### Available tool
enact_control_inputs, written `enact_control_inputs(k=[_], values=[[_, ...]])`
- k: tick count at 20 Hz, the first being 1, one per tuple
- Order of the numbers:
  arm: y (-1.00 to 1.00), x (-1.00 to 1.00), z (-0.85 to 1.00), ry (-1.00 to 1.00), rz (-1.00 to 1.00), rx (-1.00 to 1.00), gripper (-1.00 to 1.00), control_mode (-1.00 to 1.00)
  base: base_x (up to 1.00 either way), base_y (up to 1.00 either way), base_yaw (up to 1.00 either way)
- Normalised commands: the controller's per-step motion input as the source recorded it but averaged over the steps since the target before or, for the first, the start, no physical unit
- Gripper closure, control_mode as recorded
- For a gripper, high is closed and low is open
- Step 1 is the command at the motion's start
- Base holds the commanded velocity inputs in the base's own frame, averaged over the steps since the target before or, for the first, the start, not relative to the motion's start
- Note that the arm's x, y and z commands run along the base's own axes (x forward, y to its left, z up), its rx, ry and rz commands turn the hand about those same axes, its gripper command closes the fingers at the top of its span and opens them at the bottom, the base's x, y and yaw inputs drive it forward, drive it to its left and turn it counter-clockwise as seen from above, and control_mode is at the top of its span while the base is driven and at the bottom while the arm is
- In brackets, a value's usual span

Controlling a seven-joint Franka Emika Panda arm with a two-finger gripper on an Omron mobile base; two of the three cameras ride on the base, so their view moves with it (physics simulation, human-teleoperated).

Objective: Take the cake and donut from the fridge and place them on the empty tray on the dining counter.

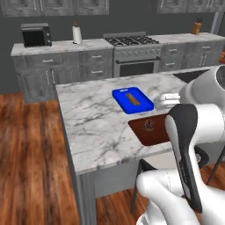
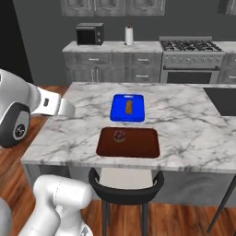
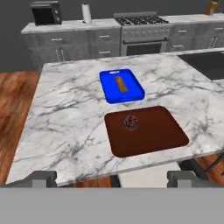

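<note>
One item, the donut (image 3: 130, 122), sits on your tray (image 3: 162, 135) | blue tray (image 3: 133, 89) just beyond on bench (image 3: 70, 118) | end effector (image 3: 112, 177) open, empty, short of bench edge.

The dining counter (image 2: 184, 129) is an island with a white marble top with grey veins. Two trays lie directly on it. The tray (image 2: 138, 145) is dark reddish-brown, flat, with rounded corners, and it lies close to the near edge of the counter. The blue tray (image 2: 120, 110) lies just behind the reddish-brown tray, toward the middle of the counter, with a narrow strip of marble between them. Far to the right of the reddish-brown tray, a dark sink (image 2: 223, 101) is set into the top.
</note>
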Motion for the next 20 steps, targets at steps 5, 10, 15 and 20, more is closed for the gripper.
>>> enact_control_inputs(k=[5,10,15,20], values=[[0.0,0.0,0.0,0.0,0.0,0.0,-1.0,1.0,-0.38,0.74,-0.24],[0.0,0.0,0.0,0.0,0.0,0.0,-1.0,1.0,-0.03,0.0,-0.99],[0.0,0.0,0.0,0.0,0.0,0.0,-1.0,1.0,0.0,0.0,-1.0],[0.0,0.0,0.0,0.0,0.0,0.0,-1.0,1.0,-0.83,0.51,-0.67]])
